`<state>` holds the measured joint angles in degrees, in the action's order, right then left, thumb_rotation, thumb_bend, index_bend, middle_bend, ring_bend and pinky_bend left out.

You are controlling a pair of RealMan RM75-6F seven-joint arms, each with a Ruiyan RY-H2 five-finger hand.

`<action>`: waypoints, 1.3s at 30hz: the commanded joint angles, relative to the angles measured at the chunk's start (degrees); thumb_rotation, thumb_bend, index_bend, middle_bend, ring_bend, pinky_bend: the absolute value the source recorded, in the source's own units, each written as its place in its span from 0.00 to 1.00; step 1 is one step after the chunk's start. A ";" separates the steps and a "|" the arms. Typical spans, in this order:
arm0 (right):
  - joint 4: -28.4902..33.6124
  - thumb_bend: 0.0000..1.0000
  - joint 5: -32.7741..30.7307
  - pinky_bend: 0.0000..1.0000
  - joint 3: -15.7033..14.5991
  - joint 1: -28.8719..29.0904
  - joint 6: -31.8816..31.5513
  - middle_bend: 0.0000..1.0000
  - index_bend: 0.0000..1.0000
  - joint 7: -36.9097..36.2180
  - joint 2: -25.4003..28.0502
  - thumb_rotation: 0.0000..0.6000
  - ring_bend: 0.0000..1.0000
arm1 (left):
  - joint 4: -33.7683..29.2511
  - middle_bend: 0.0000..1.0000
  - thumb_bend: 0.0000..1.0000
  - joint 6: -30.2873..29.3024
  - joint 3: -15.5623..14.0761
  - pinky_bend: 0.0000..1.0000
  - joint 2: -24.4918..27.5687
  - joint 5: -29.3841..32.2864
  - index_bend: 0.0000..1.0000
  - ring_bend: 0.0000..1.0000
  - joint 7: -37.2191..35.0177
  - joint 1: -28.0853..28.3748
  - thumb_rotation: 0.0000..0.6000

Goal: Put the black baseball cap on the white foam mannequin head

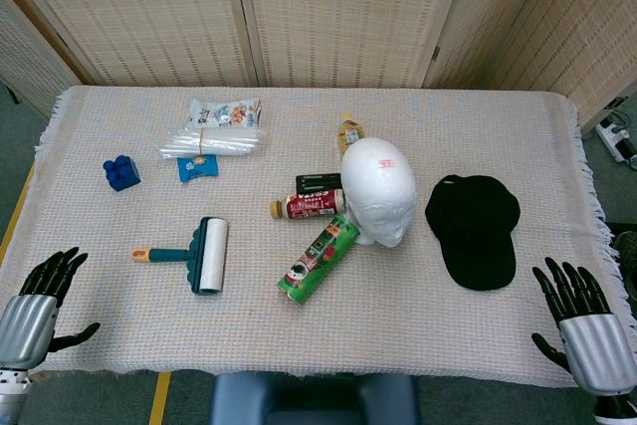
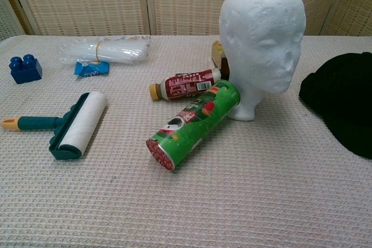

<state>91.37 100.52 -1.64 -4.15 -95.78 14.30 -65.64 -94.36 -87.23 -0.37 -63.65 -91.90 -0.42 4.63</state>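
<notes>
The black baseball cap lies flat on the tablecloth, right of centre. The white foam mannequin head stands upright just left of it, facing the table's front edge. My left hand hovers at the front left corner, fingers spread and holding nothing. At the front right corner my right hand is likewise spread and empty, a short way in front of and right of the cap. Neither hand appears in the chest view.
A green snack can lies against the mannequin's base, with a red bottle behind it. A teal lint roller, blue brick, blue packet and plastic-wrapped bundle lie on the left.
</notes>
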 commanded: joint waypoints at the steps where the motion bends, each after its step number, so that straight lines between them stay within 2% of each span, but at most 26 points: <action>1: -0.02 0.07 -0.31 0.07 0.14 0.16 0.38 0.00 0.00 0.14 -0.15 1.00 0.00 | 0.02 0.08 0.12 0.01 -0.02 0.16 -0.01 -0.02 0.10 0.01 0.01 -0.01 1.00; 5: -1.31 0.07 -1.14 0.07 0.67 0.90 1.58 0.00 0.00 -0.35 -1.08 1.00 0.00 | -0.06 0.08 0.12 0.33 -0.02 0.16 -0.06 0.05 0.10 0.01 -0.21 0.15 1.00; 7: -4.80 0.07 -1.95 0.07 1.75 1.66 1.82 0.00 0.01 -1.75 -2.97 1.00 0.00 | -0.21 0.08 0.12 0.54 -0.21 0.16 0.01 -0.08 0.10 0.01 -0.34 0.17 1.00; 12: -22.73 0.07 -2.89 0.00 2.43 2.79 2.50 0.00 0.19 -5.75 -10.39 1.00 0.00 | -0.60 0.08 0.12 -0.24 -0.27 0.16 0.28 -1.02 0.10 0.01 -1.43 0.12 1.00; 19: -46.61 0.08 -1.59 0.00 2.21 4.33 0.14 0.00 0.34 -11.83 -21.53 1.00 0.00 | -1.34 0.08 0.12 -0.89 -0.81 0.16 1.04 -1.98 0.10 0.01 -2.02 -0.24 1.00; 23: -58.96 0.08 -1.71 0.00 2.01 6.22 1.74 0.00 0.37 -13.98 -28.12 1.00 0.00 | -1.58 0.08 0.12 -1.45 -1.01 0.16 1.29 -2.56 0.10 0.01 -2.43 -0.47 1.00; 27: -68.27 0.09 -1.45 0.00 1.27 8.56 4.24 0.00 0.37 -11.72 -33.47 1.00 0.00 | -1.85 0.08 0.12 -1.81 -0.88 0.16 1.60 -2.47 0.10 0.01 -2.91 -0.61 1.00; 31: -73.41 0.12 -0.70 0.00 0.18 10.52 5.05 0.00 0.37 -10.67 -37.01 1.00 0.00 | -1.85 0.08 0.12 -2.25 -0.88 0.16 1.84 -2.72 0.10 0.01 -3.23 -0.77 1.00; 39: -78.24 0.20 -0.76 0.00 -0.64 12.75 3.06 0.00 0.37 -13.23 -42.24 1.00 0.00 | -1.84 0.08 0.13 -3.15 -0.44 0.16 2.00 -2.51 0.10 0.01 -3.25 -1.10 1.00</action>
<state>13.83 99.80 -2.07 8.19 -92.29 1.72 -107.16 -96.22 -90.34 -0.85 -61.62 -94.41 -3.71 3.56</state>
